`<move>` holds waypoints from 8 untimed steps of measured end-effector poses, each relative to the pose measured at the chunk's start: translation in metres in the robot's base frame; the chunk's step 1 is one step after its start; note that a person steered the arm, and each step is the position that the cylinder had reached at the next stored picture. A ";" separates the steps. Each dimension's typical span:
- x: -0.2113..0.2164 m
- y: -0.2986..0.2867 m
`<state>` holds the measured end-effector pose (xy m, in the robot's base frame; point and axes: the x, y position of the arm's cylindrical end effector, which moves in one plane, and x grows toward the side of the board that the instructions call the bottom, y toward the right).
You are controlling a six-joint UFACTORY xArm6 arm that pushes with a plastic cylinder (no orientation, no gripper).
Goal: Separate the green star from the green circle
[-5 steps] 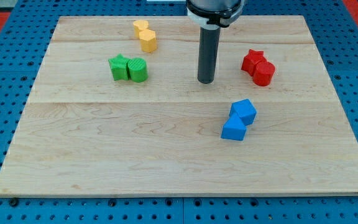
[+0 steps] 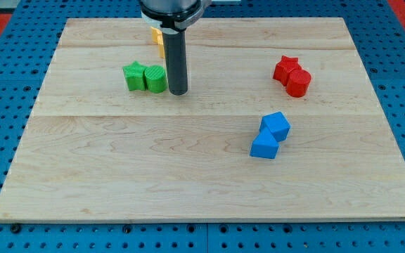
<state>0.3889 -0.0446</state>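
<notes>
Gripperless, my tip [image 2: 178, 92] sits just right of the green circle [image 2: 155, 79], which touches the green star [image 2: 134, 76]

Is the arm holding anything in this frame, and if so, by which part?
Nothing is held. My tip rests on the board just to the view's right of the green circle, which sits against the green star.

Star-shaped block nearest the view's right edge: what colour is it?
Red, seen clearly in the camera view.
</notes>
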 end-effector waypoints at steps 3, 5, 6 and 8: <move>0.025 -0.017; 0.009 -0.036; -0.007 -0.041; -0.010 -0.043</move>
<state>0.3786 -0.0871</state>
